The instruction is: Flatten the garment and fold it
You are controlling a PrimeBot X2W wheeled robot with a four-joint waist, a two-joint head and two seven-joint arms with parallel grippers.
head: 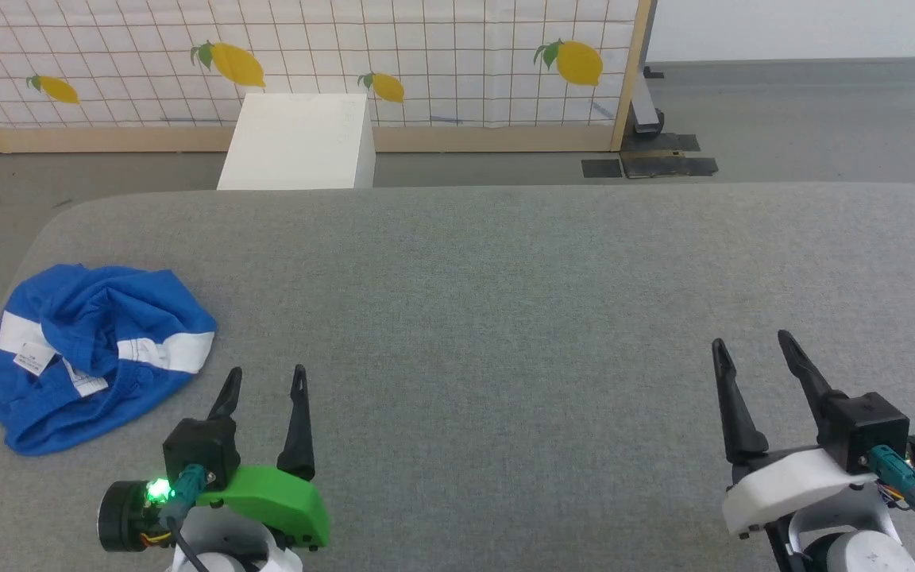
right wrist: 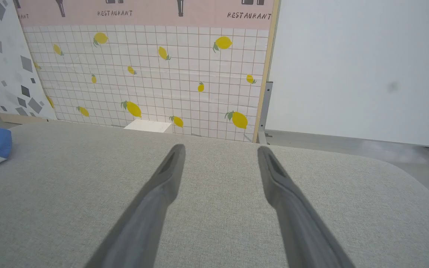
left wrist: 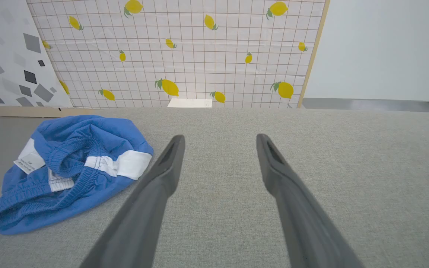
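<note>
Well, I found the garment bunched in a crumpled heap near the left edge of the grey table, its white stripe and tags showing. My left gripper hovered just right of it, fingers spread and not touching the cloth. My right gripper sat well apart at the right, equally wide and holding nothing. A white box stood on the floor past the far edge; I couldn't tell its contents.
</note>
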